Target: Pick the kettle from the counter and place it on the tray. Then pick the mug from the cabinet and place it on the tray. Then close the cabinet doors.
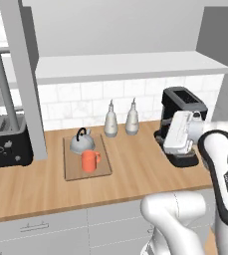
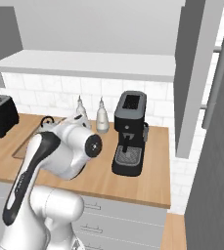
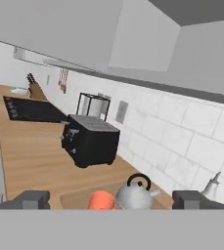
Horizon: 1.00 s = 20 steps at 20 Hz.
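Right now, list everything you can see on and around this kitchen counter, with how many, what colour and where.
kettle: one, silver-grey with black handle, on the tray
mug: one, orange-red, on the tray in front of the kettle
tray: one, light-brown wood, on the counter
bottles: two, pale, by the tiled wall behind the tray
coffee machine: one, black, on the counter right of the bottles
toaster: one, black, left end of the counter
cabinet doors: grey, standing open, one at each side
gripper: one, dark tips wide open, holding nothing, right of the tray
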Tool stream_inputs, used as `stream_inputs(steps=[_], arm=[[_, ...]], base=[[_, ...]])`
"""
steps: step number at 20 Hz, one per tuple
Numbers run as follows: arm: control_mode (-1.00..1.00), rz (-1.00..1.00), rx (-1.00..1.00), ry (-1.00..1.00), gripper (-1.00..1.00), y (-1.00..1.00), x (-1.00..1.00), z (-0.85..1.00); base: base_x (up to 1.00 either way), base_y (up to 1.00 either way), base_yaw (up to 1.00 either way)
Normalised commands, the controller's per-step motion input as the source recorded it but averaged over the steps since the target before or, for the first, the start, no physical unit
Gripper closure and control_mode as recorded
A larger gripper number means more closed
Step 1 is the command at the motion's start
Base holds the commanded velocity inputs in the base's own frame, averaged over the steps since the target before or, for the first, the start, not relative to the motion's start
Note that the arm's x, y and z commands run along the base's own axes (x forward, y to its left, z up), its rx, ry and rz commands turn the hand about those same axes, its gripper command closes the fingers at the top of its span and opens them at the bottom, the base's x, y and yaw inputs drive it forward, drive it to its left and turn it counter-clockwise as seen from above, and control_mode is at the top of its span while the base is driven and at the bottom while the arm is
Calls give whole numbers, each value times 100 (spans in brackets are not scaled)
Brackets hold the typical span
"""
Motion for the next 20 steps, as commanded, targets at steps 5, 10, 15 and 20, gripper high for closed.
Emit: stream_inputs(steps=[5, 10, 15, 20], arm=[[-100, -17, 17, 0, -100, -88, -67, -20], [-100, -11, 25, -3, -100, -84, -26, -4], [-100, -8, 22, -12, -100, -34, -2, 5], [-100, -6, 10, -1, -100, -1, 1, 0]], base=[[0, 0, 0], [0, 0, 0], [0, 0, 0], [0, 0, 0]])
